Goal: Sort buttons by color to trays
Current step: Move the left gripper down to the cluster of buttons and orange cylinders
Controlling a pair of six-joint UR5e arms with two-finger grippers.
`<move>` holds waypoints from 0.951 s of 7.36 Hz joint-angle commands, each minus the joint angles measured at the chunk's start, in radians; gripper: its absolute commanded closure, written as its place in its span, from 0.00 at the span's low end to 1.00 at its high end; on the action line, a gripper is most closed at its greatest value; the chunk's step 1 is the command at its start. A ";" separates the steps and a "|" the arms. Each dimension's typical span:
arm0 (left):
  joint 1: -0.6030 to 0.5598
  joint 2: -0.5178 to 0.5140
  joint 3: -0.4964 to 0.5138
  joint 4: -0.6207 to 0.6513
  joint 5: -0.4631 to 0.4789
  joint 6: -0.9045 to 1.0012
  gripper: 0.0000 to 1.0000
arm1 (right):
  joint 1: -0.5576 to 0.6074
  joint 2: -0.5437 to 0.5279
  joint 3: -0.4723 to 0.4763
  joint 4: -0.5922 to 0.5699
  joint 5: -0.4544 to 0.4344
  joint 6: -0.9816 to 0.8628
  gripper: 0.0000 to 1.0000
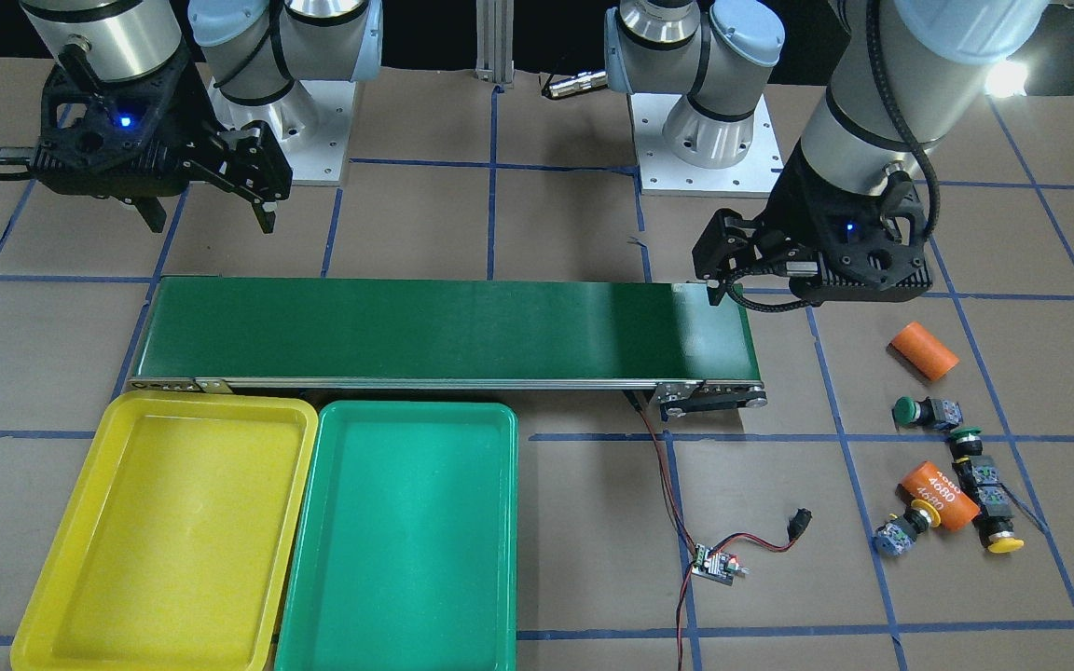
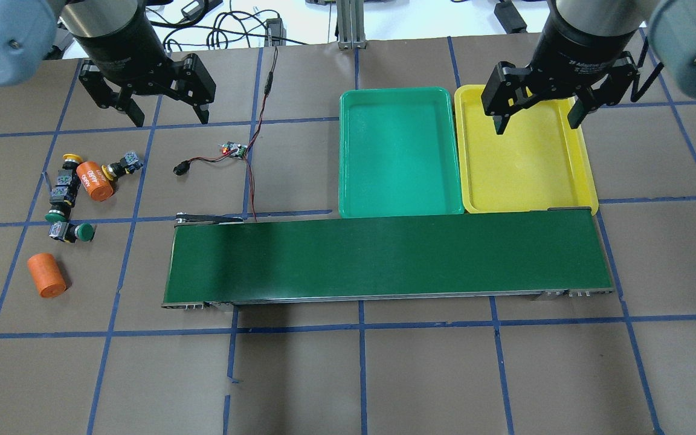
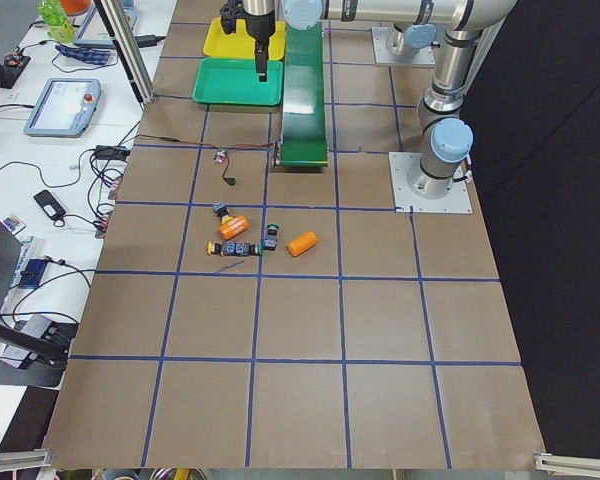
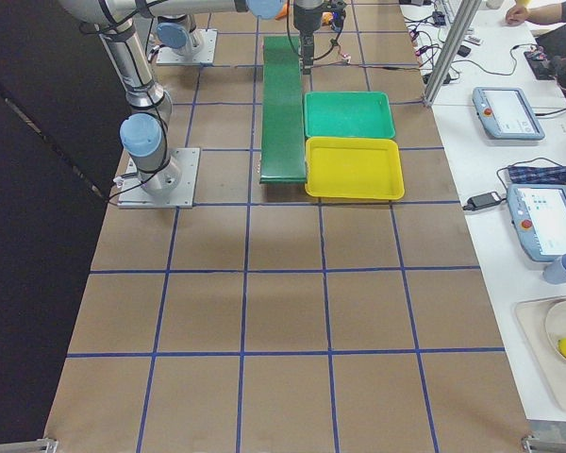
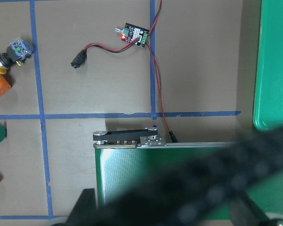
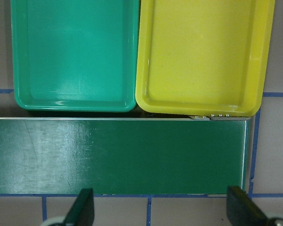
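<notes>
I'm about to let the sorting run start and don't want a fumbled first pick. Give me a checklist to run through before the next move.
1. Left gripper open, holding nothing: ok.
2. Right gripper open, holding nothing: ok.
3. All four mushroom-capped push-buttons in view, two yellow, two green: ok.
4. Bright yellow plastic tray and green plastic tray hold no buttons yet: ok.
5. Free room around the buttons: not ok. They lie bunched, with a labelled orange cylinder between the yellow-capped pair.
6. Long dark-green conveyor belt running: cannot tell.
</notes>
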State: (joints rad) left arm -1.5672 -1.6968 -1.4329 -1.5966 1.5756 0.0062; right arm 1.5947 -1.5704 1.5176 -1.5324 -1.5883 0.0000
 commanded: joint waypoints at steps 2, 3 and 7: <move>0.028 0.028 -0.011 -0.003 0.007 0.018 0.00 | -0.001 0.000 0.007 -0.002 -0.001 0.009 0.00; 0.089 0.017 -0.018 -0.006 0.012 0.018 0.00 | -0.001 0.000 0.015 -0.011 0.013 0.012 0.00; 0.352 -0.085 -0.119 0.183 0.007 0.512 0.00 | 0.001 -0.007 0.016 -0.046 0.011 0.079 0.00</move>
State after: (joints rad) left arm -1.2766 -1.7468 -1.5128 -1.5064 1.5828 0.3215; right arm 1.5952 -1.5736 1.5338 -1.5886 -1.5839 0.0331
